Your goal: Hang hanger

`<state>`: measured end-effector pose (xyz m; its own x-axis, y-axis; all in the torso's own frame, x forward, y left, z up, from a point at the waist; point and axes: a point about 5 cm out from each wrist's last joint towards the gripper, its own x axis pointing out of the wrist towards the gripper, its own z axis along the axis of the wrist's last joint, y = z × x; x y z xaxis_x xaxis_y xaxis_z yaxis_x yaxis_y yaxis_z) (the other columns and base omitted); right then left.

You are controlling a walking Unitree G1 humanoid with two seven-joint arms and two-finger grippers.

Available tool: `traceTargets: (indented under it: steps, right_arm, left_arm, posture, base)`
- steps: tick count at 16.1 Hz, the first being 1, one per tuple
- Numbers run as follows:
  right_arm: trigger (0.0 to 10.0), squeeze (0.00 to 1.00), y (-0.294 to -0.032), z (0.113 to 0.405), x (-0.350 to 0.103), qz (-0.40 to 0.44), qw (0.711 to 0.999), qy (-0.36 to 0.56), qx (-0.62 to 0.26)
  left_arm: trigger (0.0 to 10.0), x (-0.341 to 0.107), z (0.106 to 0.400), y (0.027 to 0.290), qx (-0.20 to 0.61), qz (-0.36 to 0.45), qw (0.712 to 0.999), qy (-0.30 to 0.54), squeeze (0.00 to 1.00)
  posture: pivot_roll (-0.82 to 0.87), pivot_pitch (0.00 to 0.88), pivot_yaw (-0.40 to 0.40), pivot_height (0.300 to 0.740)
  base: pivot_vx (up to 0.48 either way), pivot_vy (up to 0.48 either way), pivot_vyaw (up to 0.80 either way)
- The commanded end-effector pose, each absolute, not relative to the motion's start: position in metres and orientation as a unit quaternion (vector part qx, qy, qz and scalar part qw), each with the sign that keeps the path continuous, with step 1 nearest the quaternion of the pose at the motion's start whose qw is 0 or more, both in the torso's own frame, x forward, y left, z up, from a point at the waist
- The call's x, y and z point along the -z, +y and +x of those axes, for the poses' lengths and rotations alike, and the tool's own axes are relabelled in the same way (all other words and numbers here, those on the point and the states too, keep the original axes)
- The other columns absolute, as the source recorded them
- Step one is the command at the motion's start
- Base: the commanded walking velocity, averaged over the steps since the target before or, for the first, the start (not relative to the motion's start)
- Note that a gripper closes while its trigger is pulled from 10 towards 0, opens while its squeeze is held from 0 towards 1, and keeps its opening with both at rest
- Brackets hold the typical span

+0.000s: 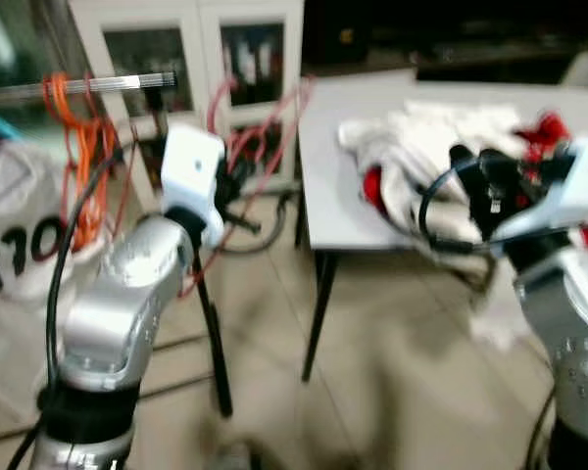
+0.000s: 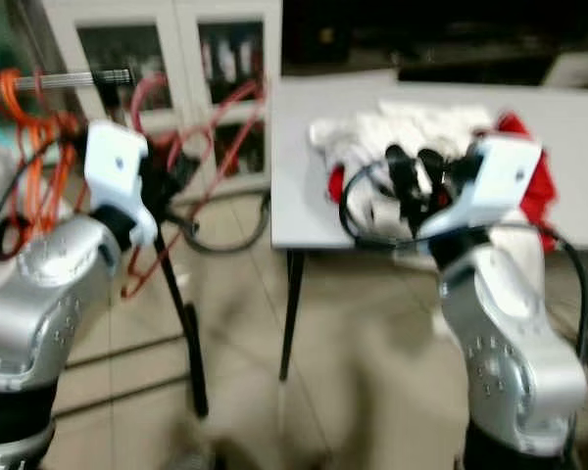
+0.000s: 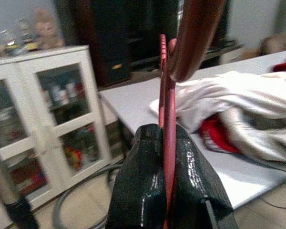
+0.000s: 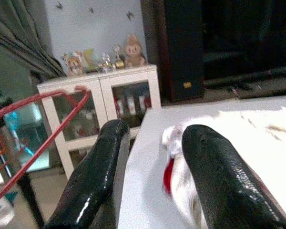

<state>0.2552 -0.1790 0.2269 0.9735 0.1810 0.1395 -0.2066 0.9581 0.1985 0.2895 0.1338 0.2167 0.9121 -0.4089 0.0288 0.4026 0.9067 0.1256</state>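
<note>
I see my left gripper (image 3: 168, 191) clamped on the red hanger (image 3: 169, 109), pinched between its fingers; head views are blurred. My right gripper (image 4: 155, 181) gapes, holding nothing.

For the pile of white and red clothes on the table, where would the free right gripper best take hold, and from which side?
Probably the bunched white folds at the near edge of the clothes pile, approached from the robot's side of the table. The open right gripper is still short of the pile; those raised folds offer something to pinch, flat cloth less so.
</note>
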Motion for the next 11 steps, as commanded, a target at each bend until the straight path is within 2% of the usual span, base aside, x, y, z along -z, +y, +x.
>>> traceTargets:
  steps: [1, 5, 8, 10, 11]
  right_arm:
    - [10.0, 0.0, -0.177, 0.253, -0.231, 0.105, 0.986, -0.066, -0.108]
    - [10.0, 0.0, -0.191, 0.253, -0.225, 0.097, 0.99, -0.061, -0.085]
    - [10.0, 0.0, -0.192, 0.242, -0.201, 0.054, 0.997, -0.011, -0.06]
    - [10.0, 0.0, -0.193, 0.236, -0.184, 0.05, 0.998, 0.009, -0.038]
    - [10.0, 0.0, -0.195, 0.231, -0.173, 0.039, 0.999, 0.023, -0.03]
  left_arm:
    - [10.0, -0.225, 0.289, 0.133, 0.223, 0.056, 0.972, -0.047, 0.0]
    - [10.0, -0.225, 0.288, 0.136, 0.247, 0.037, 0.967, -0.044, 0.0]
    - [10.0, -0.207, 0.288, 0.139, 0.224, 0.039, 0.973, -0.037, 0.0]
    - [10.0, -0.176, 0.284, 0.146, 0.196, 0.058, 0.979, 0.001, 0.0]
    - [10.0, -0.171, 0.28, 0.142, 0.202, 0.048, 0.978, 0.007, 0.0]
  posture:
    - [-0.05, 0.023, -0.018, 0.74]
    - [-0.06, 0.027, -0.019, 0.74]
    - [-0.07, 0.034, -0.021, 0.74]
    - [-0.1, 0.04, -0.012, 0.74]
    - [-0.1, 0.04, -0.011, 0.74]
  base:
    - [0.0, 0.0, -0.8]
    - [0.0, 0.0, -0.8]
    - [0.0, 0.0, 0.0]
    - [0.0, 0.0, -0.8]
    - [0.0, 0.0, -0.8]
